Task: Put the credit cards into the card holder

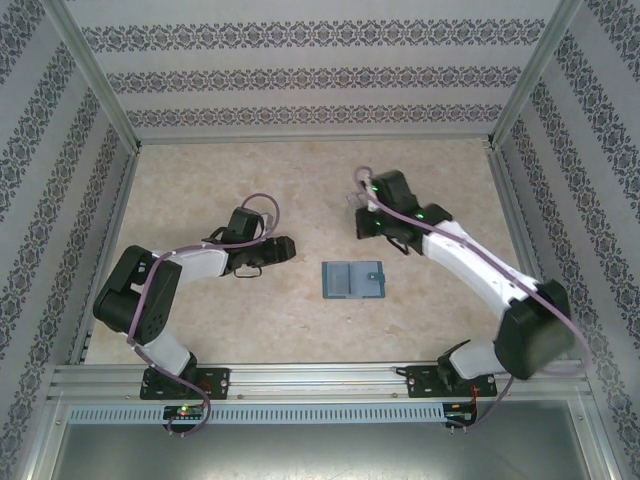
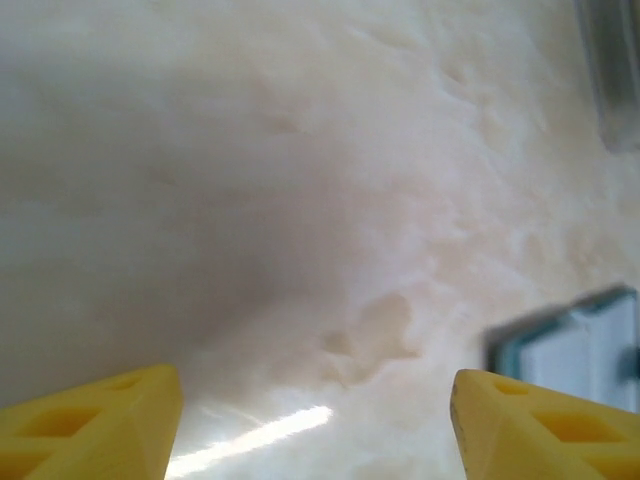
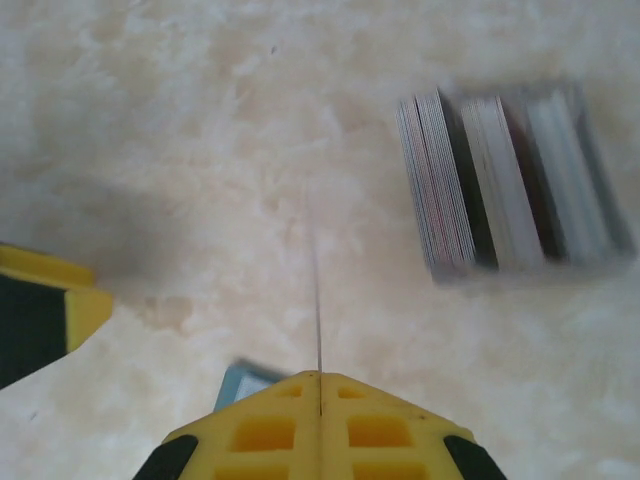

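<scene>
Top external view is showing the teal card holder (image 1: 353,280) lying flat on the beige marbled table (image 1: 200,180), near the middle and between the two arms. The left gripper (image 1: 283,246) is hovering to the left of the holder, apart from it. The right gripper (image 1: 368,222) is hanging just beyond the holder's far edge, beside a small grey tray (image 1: 352,198). In the left wrist view, the left gripper (image 2: 315,400) is standing with its jaws spread wide and holding nothing, one yellow fingertip (image 2: 110,410) sitting in each lower corner over the bare table (image 2: 300,150). The card holder (image 2: 585,345) is showing as a blurred teal shape at the right edge, clear of the fingers. In the right wrist view, the right gripper (image 3: 320,378) is pressing its yellow fingers together on a single credit card (image 3: 319,280), which is appearing edge-on as a thin line rising from between the fingertips. A corner of the card holder (image 3: 240,383) is peeking out just left of those fingers. Farther off, up and to the right, the remaining credit cards (image 3: 470,180) are standing on edge, packed side by side in the tray (image 3: 610,240), some grey and some with a dark reddish band, though the blur is hiding their number.
</scene>
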Controlling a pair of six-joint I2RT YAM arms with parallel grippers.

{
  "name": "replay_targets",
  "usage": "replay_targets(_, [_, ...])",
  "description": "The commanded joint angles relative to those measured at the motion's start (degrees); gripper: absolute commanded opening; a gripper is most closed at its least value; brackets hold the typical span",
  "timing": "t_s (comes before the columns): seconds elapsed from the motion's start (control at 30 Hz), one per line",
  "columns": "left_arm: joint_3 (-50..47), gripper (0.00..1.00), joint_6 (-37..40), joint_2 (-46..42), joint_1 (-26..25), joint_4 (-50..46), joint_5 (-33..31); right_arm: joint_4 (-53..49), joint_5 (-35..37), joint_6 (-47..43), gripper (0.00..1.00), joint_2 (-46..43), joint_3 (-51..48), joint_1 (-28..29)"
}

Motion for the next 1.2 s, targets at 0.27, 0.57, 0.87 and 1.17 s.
replay_targets(0.27, [5.13,0.6,8.91,1.64,-10.81,-1.24,3.31,15.84,-37.26,9.14,0.0,-9.14,-25.02,-12.4])
replay_targets(0.57, [7.82,0.41,8.8,5.36,-13.4,-2.59,3.56,16.7,-41.46,8.58,0.0,-6.96,-30.86,-17.4])
replay_targets(0.87, [8.32,0.39,7.0,7.85,-13.88,-2.44,2.83,21.44,-42.73,10.4,0.0,-1.14,-32.38,-17.5])
replay_targets(1.17, [8.7,0.33,6.58,9.06,-13.91,-3.71,0.58,20.84,-40.57,10.28,0.0,-1.49,-32.67,-17.72])
